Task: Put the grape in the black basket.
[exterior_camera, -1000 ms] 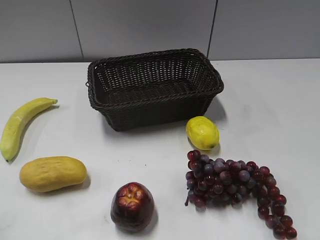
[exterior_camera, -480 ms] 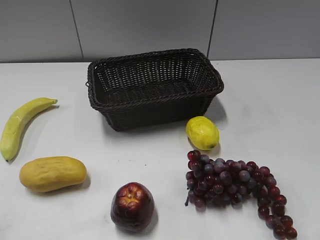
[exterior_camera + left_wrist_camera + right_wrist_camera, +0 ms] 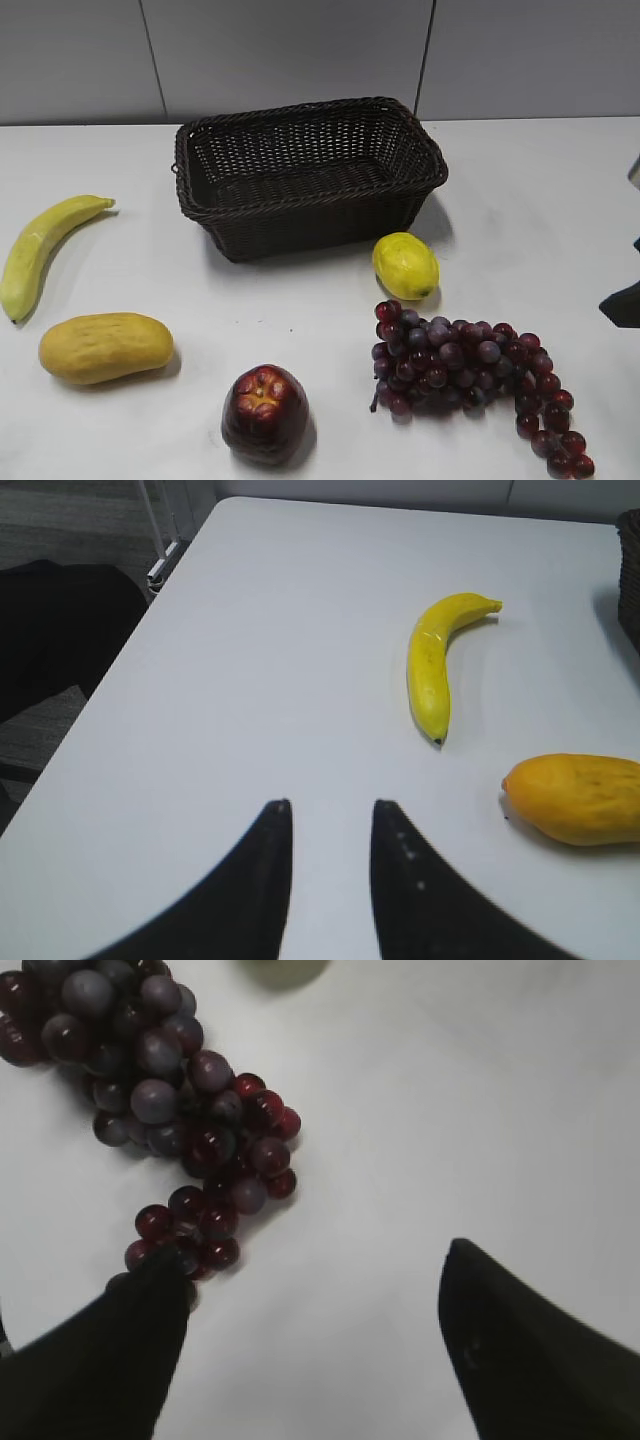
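The grape [image 3: 470, 375], a long bunch of dark red-purple berries, lies on the white table at the front right; it also shows in the right wrist view [image 3: 170, 1110]. The black basket [image 3: 310, 140] stands empty at the back centre. My right gripper [image 3: 315, 1260] is open above bare table just right of the bunch's tail end, its left finger beside the last berries. A dark part of the right arm [image 3: 625, 300] shows at the exterior view's right edge. My left gripper [image 3: 328, 805] is open and empty above the table's left part.
A yellow lemon [image 3: 405, 265] sits between basket and grapes. A dark red apple [image 3: 264, 412] is at the front centre. A yellow-orange mango [image 3: 105, 346] and a yellow banana [image 3: 45, 250] lie at the left. The table's left edge [image 3: 150, 620] drops to the floor.
The right arm has come into the exterior view at the right edge. The fruits and basket have not moved.
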